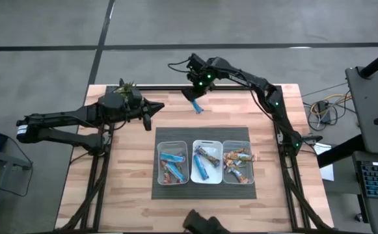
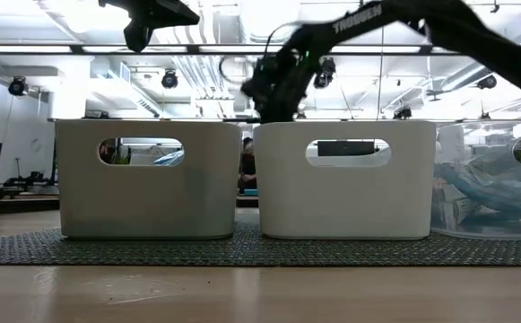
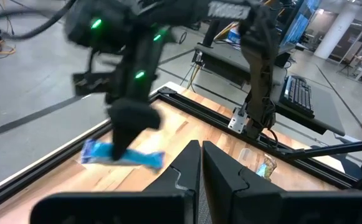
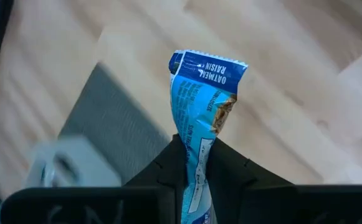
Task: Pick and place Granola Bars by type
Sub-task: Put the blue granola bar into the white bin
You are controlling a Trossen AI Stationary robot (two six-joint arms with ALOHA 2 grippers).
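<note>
Transport is the step in hand: the right gripper (image 4: 196,163) holds a blue bar (image 4: 202,106) pinched at one end between its two fingers, and the wrapper stands out past the fingertips, with the words "oatmeal raisin" readable on it. In the high view this gripper (image 1: 195,96) is at the far edge of the table, well apart from the three bins, and the bar (image 1: 198,106) hangs under it above the bare wood, not touching it as far as one can judge. The left gripper (image 1: 148,117) waits at the left side of the table with its fingers pressed together on nothing, near the small green plant (image 1: 126,88).

On the dark mat (image 1: 260,188) the bins already carry sorted bars — the left bin (image 1: 173,162) has blue and red ones, the middle bin (image 1: 207,162) has a blue one and a brownish one, the right bin (image 1: 238,162) has brown ones.

The next move probably calls for carrying the bar toward the near side and over the middle bin, where one of the wrappers looks the same kind, and for opening the fingers only when the bar is inside the rim — a long wrapper held by one end can swing and catch the wall.
</note>
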